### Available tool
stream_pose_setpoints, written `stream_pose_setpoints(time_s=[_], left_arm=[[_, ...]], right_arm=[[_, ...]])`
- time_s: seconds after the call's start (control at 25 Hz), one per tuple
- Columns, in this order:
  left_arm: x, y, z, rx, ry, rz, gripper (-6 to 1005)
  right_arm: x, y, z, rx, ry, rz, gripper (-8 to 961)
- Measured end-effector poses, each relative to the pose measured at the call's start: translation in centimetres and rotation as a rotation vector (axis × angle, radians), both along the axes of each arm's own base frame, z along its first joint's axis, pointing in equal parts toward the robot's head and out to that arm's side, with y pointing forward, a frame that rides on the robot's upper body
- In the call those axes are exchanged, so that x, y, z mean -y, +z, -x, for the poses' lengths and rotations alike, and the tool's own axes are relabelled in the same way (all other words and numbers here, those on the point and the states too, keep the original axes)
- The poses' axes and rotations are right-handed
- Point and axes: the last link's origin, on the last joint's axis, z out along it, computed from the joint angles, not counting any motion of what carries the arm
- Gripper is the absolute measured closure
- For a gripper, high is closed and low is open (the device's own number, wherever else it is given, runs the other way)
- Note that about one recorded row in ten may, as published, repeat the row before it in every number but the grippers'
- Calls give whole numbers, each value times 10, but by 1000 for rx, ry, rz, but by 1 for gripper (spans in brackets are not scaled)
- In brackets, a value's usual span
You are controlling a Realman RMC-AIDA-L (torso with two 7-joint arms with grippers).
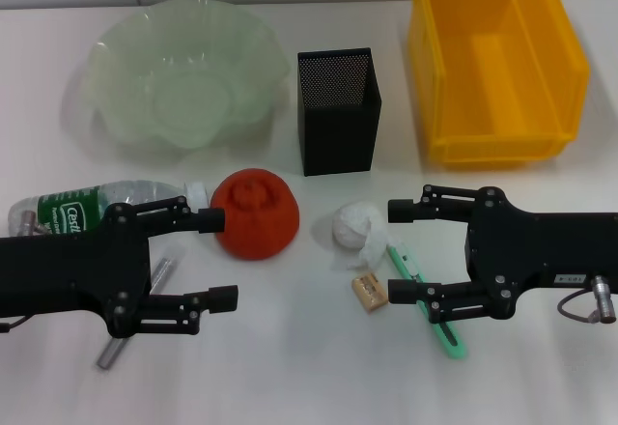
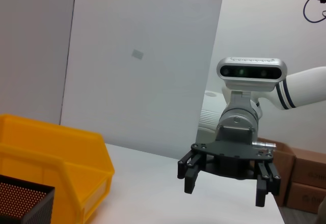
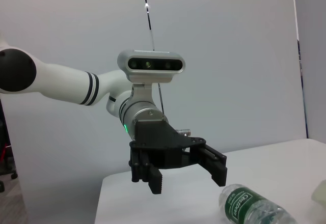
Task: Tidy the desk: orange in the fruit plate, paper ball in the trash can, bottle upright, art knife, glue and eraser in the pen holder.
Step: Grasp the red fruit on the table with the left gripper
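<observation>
Here, one orange (image 1: 255, 214) on the white desk (image 1: 290, 377), centre-left, in front of the one fruit plate (image 1: 183, 68) and apart from it, not in it. Just beside it toward the right arm, one paper ball (image 1: 358, 225), crumpled and white, resting on the desk. Near that, one tan eraser (image 1: 369, 291), flat on the surface, and one green art knife (image 1: 425, 299) lying partly beneath the right gripper. Behind the orange and the paper ball, one black mesh pen holder (image 1: 338, 109), upright. Beyond it on the right side, one yellow trash can (image 1: 494, 58). On the left side, one bottle (image 1: 92, 205) lying on its side, cap pointing toward the orange, partly covered by the left arm. One slim grey cylinder (image 1: 135, 314), possibly the glue, lying under the left gripper.

Two grippers, both well above the desk and pointing inward toward each other. Left gripper (image 1: 216, 257): fingers spread apart, gripping nothing, upper fingertip next to the orange. Right gripper (image 1: 398, 251): fingers likewise spread, gripping nothing, tips near the paper ball and eraser. Seen from each wrist camera, the opposite gripper with fingers parted.
</observation>
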Motion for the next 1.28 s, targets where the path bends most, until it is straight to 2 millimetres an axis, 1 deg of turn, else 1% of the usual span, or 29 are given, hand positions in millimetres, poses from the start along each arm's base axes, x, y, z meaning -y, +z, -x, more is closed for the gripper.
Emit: stream_pose_setpoints(time_s=[0.32, 0.48, 0.6, 0.64, 0.68, 0.8, 0.84, 0.88, 0.92, 1.04, 1.12, 1.2, 1.28], left_arm=[[-1, -1, 0, -1, 4, -5, 170], [-4, -4, -1, 8, -23, -48, 172], [-12, -15, 0, 34, -27, -106, 173], [-15, -17, -1, 40, -26, -118, 173], [-22, -24, 1, 41, -8, -158, 174], [-33, -36, 3, 28, 13, -209, 175], [-35, -39, 3, 26, 19, -219, 175], [-35, -39, 3, 26, 19, -219, 176], [-43, -49, 2, 28, 41, -261, 176], [-47, -54, 2, 28, 52, -286, 178], [-52, -61, 2, 8, 62, -301, 178], [-53, -64, 3, 3, 69, -300, 179], [-54, -72, 7, -26, 107, -298, 180]], right_arm=[[2, -2, -2, -5, 0, -1, 141], [2, -4, -4, -5, -9, -1, 144], [3, -7, -8, -3, -35, -2, 145], [5, -10, -12, -2, -49, -3, 146], [5, -10, -12, -2, -49, -3, 146], [11, -13, -20, -2, -73, -15, 148], [13, -13, -24, 1, -91, -24, 149], [13, -13, -24, 1, -91, -24, 149], [15, -13, -27, 0, -106, -29, 150], [17, -14, -29, -3, -119, -28, 151], [17, -14, -29, -3, -121, -28, 153], [17, -14, -29, -4, -122, -29, 154], [17, -15, -29, -4, -123, -29, 155]])
